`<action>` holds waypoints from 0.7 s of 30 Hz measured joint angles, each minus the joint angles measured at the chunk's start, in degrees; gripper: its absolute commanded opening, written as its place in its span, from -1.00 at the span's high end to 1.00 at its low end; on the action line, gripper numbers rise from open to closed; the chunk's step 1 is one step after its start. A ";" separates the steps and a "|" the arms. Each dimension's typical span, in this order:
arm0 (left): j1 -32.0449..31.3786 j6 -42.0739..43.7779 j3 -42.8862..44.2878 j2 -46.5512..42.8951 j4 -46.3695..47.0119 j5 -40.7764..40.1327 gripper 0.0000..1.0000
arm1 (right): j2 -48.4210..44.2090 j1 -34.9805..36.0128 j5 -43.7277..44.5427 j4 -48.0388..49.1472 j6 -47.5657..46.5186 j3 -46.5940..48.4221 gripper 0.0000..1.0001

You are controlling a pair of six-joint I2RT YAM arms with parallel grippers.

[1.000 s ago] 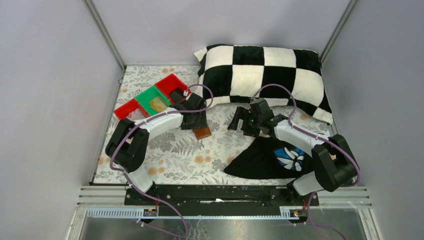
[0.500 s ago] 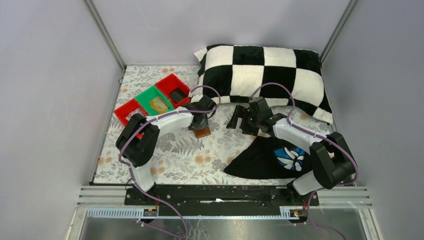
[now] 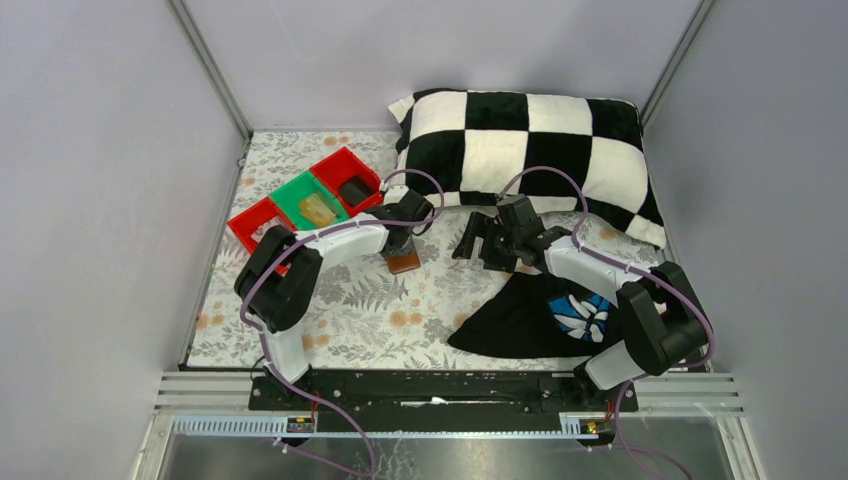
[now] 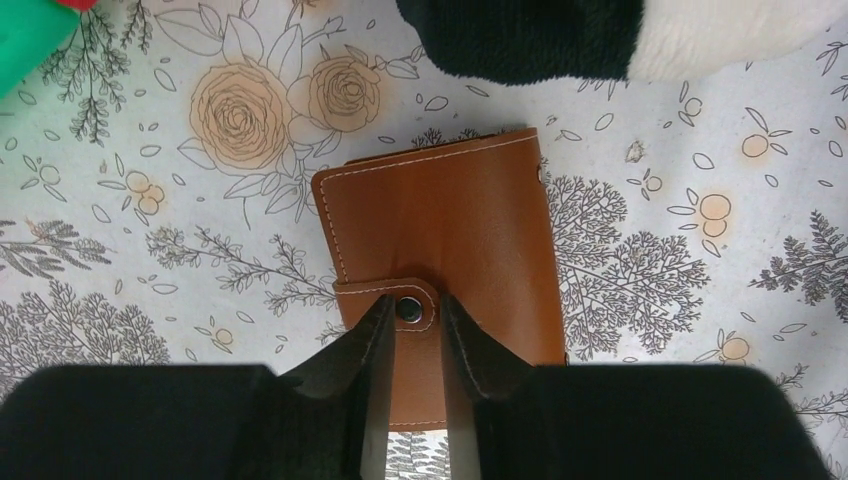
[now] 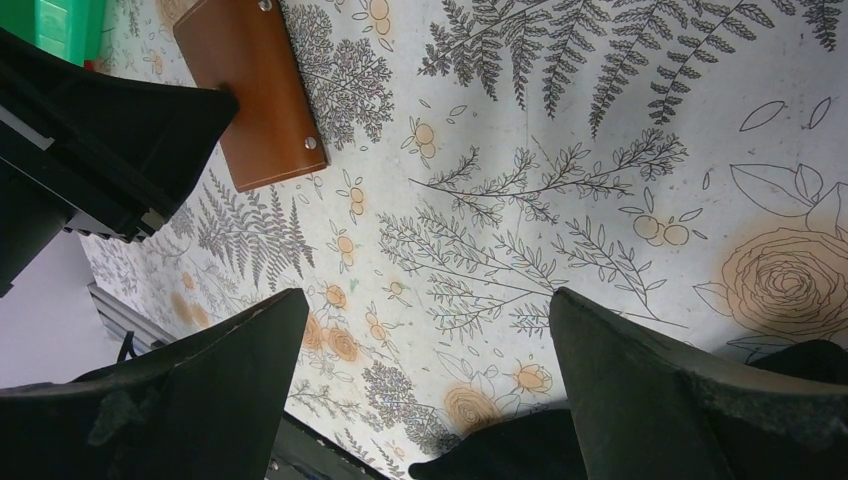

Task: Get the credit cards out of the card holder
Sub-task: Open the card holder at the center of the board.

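The card holder (image 4: 440, 220) is a brown leather wallet lying closed and flat on the floral mat, its strap snapped down; it also shows as the wallet (image 3: 404, 263) from above and as the wallet (image 5: 255, 90) in the right wrist view. My left gripper (image 4: 415, 300) hovers right over it, the fingers a narrow gap apart on either side of the snap button on the strap. My right gripper (image 5: 428, 300) hangs wide open over bare mat to the wallet's right, holding nothing. The credit cards are hidden.
A checkered pillow (image 3: 530, 150) lies just behind the wallet. A black cloth (image 3: 540, 315) with blue-white print lies under the right arm. Red and green trays (image 3: 300, 195) stand at the back left, with a beige item (image 3: 318, 208) and a dark item (image 3: 352, 189) inside.
My left gripper has stayed above the wallet, and its jaws have narrowed around the strap's snap. The right arm has barely moved.
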 measured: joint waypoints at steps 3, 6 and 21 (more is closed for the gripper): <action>0.00 0.79 0.00 0.24 0.57 -0.74 0.91 | 0.04 0.00 0.00 -0.02 -0.07 0.00 -0.99; 0.20 1.29 0.00 0.39 0.96 -1.25 1.00 | 0.04 0.00 0.02 -0.02 -0.17 0.00 -0.99; 3.06 10.97 -12.13 -11.93 11.19 17.22 1.00 | 0.87 0.22 -2.84 1.38 -0.11 1.03 -0.99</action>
